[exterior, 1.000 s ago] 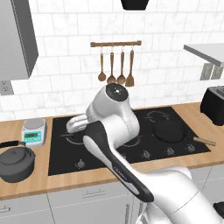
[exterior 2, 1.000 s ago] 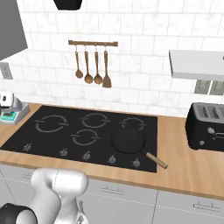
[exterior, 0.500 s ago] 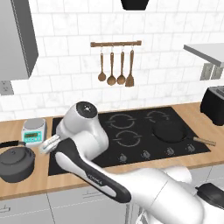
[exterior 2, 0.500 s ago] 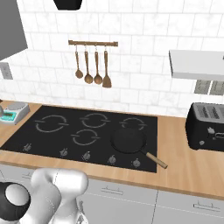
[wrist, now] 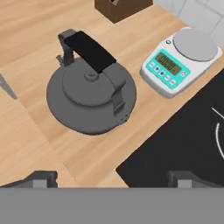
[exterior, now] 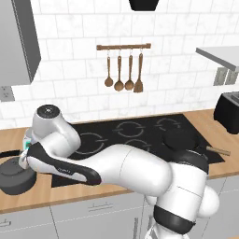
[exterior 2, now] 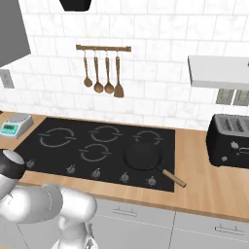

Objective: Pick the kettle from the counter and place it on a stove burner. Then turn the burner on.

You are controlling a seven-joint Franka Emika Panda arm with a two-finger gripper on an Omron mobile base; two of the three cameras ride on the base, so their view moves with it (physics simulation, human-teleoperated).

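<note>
The dark-grey kettle (wrist: 92, 94) stands upright on the wooden counter (wrist: 26, 35), its black arched handle (wrist: 89, 50) across the domed lid. My gripper (wrist: 113, 179) hovers above it, open, its fingertips (wrist: 37, 179) spread wide on the cooktop side of the kettle and apart from it. In the left base view the kettle (exterior: 14, 175) sits at the far left, partly hidden under my arm. The largest burner (exterior 2: 58, 137) lies at the cooktop's left end, with nothing on it.
A white and teal kitchen scale (wrist: 181, 61) stands right beside the kettle, at the edge of the black cooktop (wrist: 183, 144). A brown block (wrist: 122, 6) stands behind. The frying pan (exterior 2: 143, 156) covers the front right burner. A black toaster (exterior 2: 228, 141) stands far right.
My arm has swung left from over the cooktop to above the kettle, leaving most of the right base view. The kettle and pan have not moved.
</note>
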